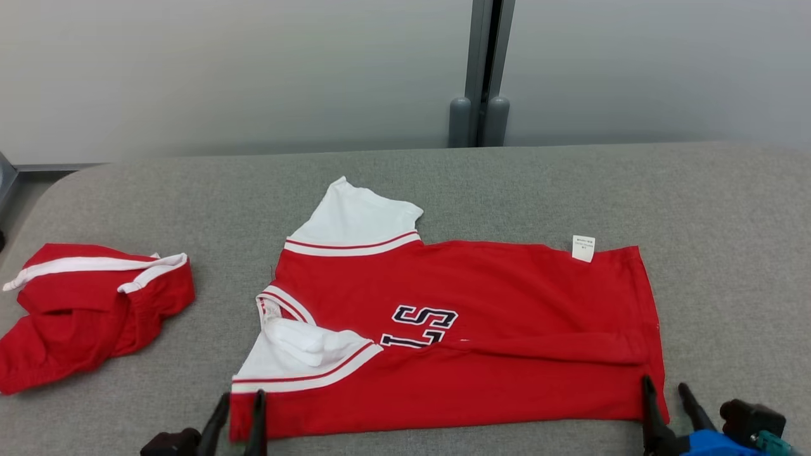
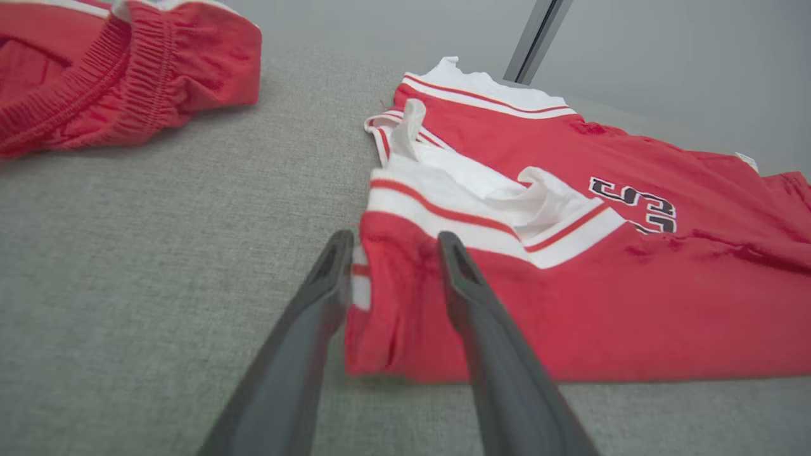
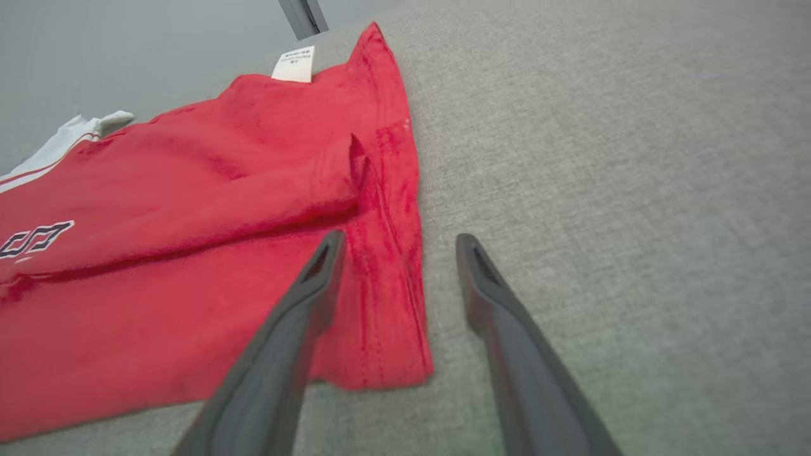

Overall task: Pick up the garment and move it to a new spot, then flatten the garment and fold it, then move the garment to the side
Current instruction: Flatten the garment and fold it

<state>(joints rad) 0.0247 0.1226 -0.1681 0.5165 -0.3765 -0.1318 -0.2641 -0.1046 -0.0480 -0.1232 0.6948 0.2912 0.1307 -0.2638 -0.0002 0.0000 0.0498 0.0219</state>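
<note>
Red jersey [image 1: 456, 329] lies centre frame on grey counter [image 1: 728, 221], lower edge folded up. Left tool [image 1: 241, 398] and right tool [image 1: 664, 383] parted at its lower corners, gripping nothing. Folding step; next fold likely calls for corner grips.

Right gripper [image 3: 400, 239], seen along its two dark fingers [image 3: 285, 342], which stand apart and grip nothing. One finger lies over the hemmed corner of the red garment [image 3: 190, 253]; the other is over bare grey bench [image 3: 602, 158]. The garment lies spread out, with a fold crossing it. A white label [image 3: 293, 64] sits on its side toward the bench's far edge, near a dark post [image 3: 303, 14].
</note>
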